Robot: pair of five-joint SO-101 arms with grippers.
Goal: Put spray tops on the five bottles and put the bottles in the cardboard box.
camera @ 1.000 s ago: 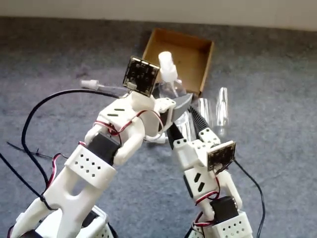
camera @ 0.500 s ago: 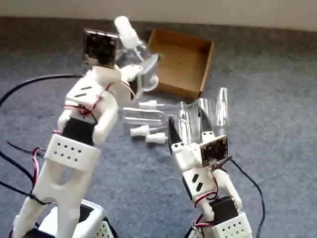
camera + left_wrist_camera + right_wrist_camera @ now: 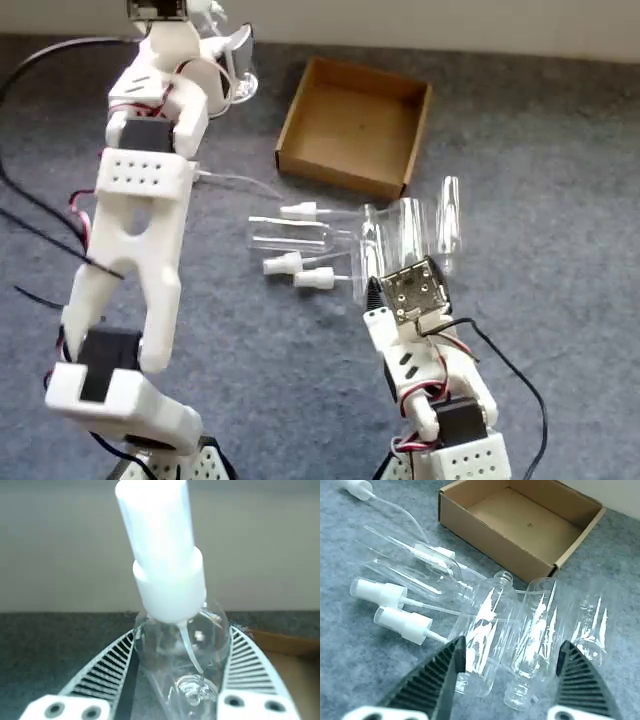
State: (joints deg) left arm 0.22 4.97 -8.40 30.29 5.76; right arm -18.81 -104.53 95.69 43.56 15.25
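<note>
— Left of the cardboard box (image 3: 340,172), what is held?
— The capped bottle (image 3: 175,655) is clamped in the left gripper (image 3: 183,632), carried farther from the box than before. The right gripper (image 3: 512,647) is spread above loose bottles (image 3: 487,615).

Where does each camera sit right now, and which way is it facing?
High view: fixed overhead, looking down on left arm, right arm and cardboard box.
Left wrist view: on the raised left arm, facing the left gripper, shut on a capped bottle.
Right wrist view: low over the table, looking past the open right gripper at loose bottles.
Shared: high and right wrist both show the box.
</note>
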